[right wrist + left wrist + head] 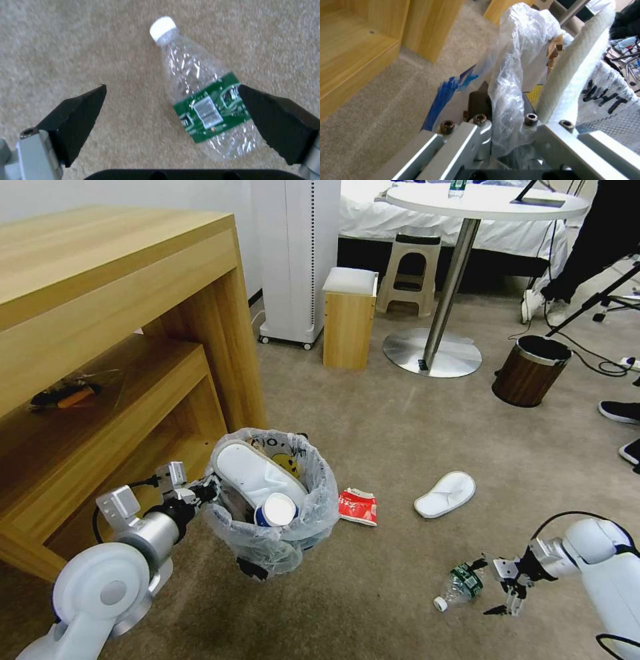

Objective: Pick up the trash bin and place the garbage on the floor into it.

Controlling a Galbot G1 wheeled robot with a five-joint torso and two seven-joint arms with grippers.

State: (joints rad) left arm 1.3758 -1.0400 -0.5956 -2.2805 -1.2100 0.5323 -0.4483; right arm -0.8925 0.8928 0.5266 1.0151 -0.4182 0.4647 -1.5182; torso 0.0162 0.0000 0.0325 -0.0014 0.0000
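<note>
The left gripper (208,491) is clamped on the bin (303,517) rim to hold it up, while the right gripper (171,110), fingers wide apart, hangs over the bottle (200,100) on the near right carpet (373,407) to grab it.

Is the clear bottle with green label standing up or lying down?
Lying down: the bottle rests sideways on the carpet, between the open right gripper fingers.

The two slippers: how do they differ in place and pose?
One slipper stands slanted inside the trash bin, which the left gripper holds by the rim; the other slipper lies flat on the floor, right of a red wrapper. Both are white.
</note>
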